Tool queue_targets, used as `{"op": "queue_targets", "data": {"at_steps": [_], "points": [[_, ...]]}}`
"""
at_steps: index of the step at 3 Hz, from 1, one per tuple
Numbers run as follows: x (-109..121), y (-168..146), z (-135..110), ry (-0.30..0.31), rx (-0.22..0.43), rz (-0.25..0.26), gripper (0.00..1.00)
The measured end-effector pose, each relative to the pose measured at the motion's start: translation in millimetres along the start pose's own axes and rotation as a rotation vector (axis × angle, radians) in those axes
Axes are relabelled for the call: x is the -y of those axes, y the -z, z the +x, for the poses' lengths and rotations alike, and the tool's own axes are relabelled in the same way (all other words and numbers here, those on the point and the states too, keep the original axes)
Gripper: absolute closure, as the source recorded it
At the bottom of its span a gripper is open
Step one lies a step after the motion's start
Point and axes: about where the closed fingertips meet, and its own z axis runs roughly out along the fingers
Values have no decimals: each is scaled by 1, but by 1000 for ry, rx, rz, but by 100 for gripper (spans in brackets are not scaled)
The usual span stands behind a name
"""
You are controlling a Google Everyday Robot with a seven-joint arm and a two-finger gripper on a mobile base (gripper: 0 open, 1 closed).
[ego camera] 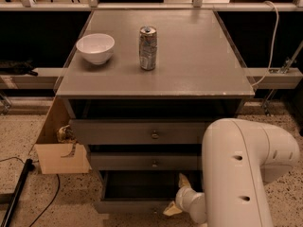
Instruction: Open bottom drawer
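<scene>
The grey cabinet has three drawer fronts with small round knobs. The bottom drawer (128, 206) is the lowest and stands pulled out, showing a dark hollow behind its front. Its knob is not clearly visible. My gripper (177, 196) is low at the right end of this drawer's front, at the end of the white arm (241, 174) that fills the lower right corner. The top drawer (137, 132) and the middle drawer (142, 162) stick out a little less.
A white bowl (95, 48) and a drink can (147, 48) stand on the cabinet top (189, 65). A cardboard box (61, 155) leans at the cabinet's left side. A black cable and pole (16, 193) lie on the speckled floor at left.
</scene>
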Motion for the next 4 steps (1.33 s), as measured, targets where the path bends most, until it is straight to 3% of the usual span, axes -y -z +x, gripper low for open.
{"op": "queue_targets", "data": {"at_steps": [1,4], "points": [[-3,-2,-7,25,18,-24,3],[2,-2,-4,22,9,-16,72]]}}
